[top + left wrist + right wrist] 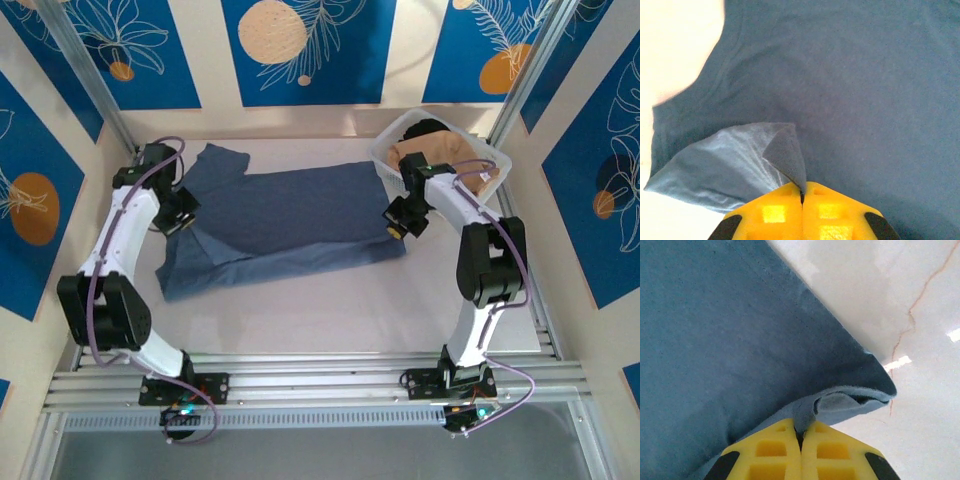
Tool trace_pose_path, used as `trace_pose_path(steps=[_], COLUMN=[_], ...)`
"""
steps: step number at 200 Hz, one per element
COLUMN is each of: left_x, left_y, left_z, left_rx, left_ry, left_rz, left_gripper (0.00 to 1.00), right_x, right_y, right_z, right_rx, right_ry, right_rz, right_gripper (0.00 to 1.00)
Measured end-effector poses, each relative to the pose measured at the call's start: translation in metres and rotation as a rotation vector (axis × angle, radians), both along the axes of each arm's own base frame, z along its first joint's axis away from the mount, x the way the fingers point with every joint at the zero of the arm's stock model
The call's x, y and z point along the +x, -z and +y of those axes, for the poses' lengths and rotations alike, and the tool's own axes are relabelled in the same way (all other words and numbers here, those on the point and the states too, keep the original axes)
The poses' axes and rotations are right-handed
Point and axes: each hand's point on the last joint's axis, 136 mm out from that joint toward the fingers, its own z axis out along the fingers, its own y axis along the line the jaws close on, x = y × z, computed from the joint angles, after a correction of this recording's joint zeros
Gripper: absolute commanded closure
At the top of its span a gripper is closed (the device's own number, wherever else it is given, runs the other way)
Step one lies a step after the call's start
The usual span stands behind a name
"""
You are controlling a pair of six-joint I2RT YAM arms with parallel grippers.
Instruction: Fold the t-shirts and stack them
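While the blue shirt (290, 225) lies spread on the table (330, 310), left gripper (801, 194) pinches a fold at its left edge, and right gripper (801, 432) pinches its right corner. Tan shirt (440, 152) sits in the basket (497, 165).

Far wall (210, 60) cream w/ blue panels (300, 50), white leaf outlines & orange discs; same on left wall (40, 200), right wall (600, 190). Desk (330, 310) pale, marble-veined, glare (897, 362) at right. Alu rails (320, 385) along near edge.
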Motion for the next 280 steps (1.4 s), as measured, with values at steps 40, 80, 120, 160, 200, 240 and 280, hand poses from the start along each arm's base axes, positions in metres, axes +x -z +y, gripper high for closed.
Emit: trace_pose_path(steps=[40, 80, 120, 160, 200, 240, 280], left_x=[0.033, 0.05, 0.058, 0.078, 0.099, 0.083, -0.021], left_y=[0.006, 0.017, 0.021, 0.027, 0.026, 0.013, 0.032], left_z=[0.0, 0.0, 0.002, 0.001, 0.001, 0.014, 0.043], left_rx=[0.03, 0.052, 0.067, 0.072, 0.09, 0.125, 0.014], left_ry=[0.082, 0.13, 0.15, 0.172, 0.206, 0.175, -0.035], left_rz=[-0.015, 0.001, 0.006, -0.008, -0.028, -0.009, 0.097], left_gripper=[1.0, 1.0, 1.0, 1.0, 0.37, 0.35, 0.37], right_x=[0.007, 0.01, 0.022, 0.032, 0.044, 0.051, -0.006], right_y=[0.01, 0.013, 0.017, 0.024, 0.019, -0.005, -0.017], right_z=[0.0, -0.001, 0.001, 0.001, -0.002, -0.01, -0.014], right_rx=[-0.014, -0.024, -0.027, -0.04, -0.052, -0.05, -0.006], right_ry=[0.002, 0.004, 0.007, 0.011, -0.007, -0.019, -0.037], right_rz=[0.028, 0.041, 0.04, 0.051, 0.025, -0.054, -0.073], right_gripper=[0.98, 0.98, 0.98, 0.86, 0.47, 0.41, 0.37])
